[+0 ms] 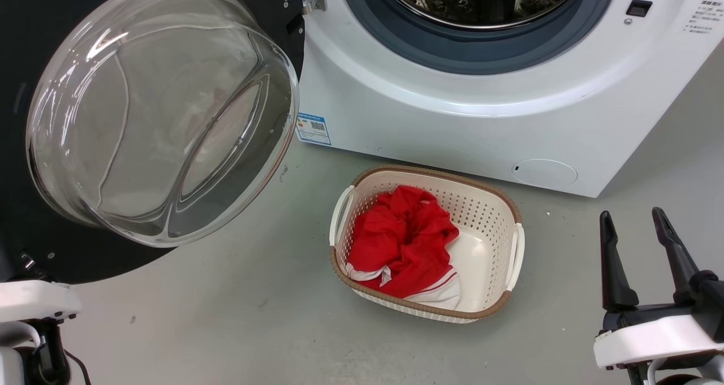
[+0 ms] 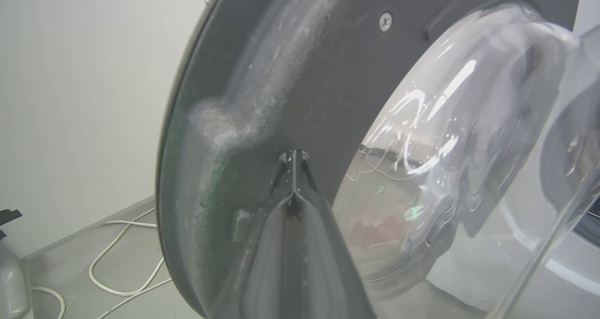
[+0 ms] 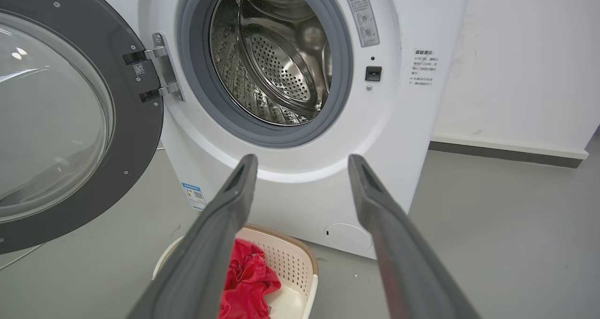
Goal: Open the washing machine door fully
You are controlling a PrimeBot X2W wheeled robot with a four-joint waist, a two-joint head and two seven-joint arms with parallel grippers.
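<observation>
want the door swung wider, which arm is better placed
Left. The left gripper, fingers together, is at the inner face of the washing machine door; the right gripper is open, far from it.

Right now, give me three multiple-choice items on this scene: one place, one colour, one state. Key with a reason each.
1. Where is the basket?
A. Inside the washer
B. On the floor in front of the washer
C. On top of the washer

2. What colour is the cloth in the basket?
A. Blue
B. Green
C. Mostly red

3. How is the right gripper?
A. Open, holding nothing
B. Shut on the basket
C. Shut on the cloth

Key:
1 B: it sits on the grey floor below the washer's front.
2 C: it is red with white trim.
3 A: its fingers stand apart with nothing between them.
</observation>
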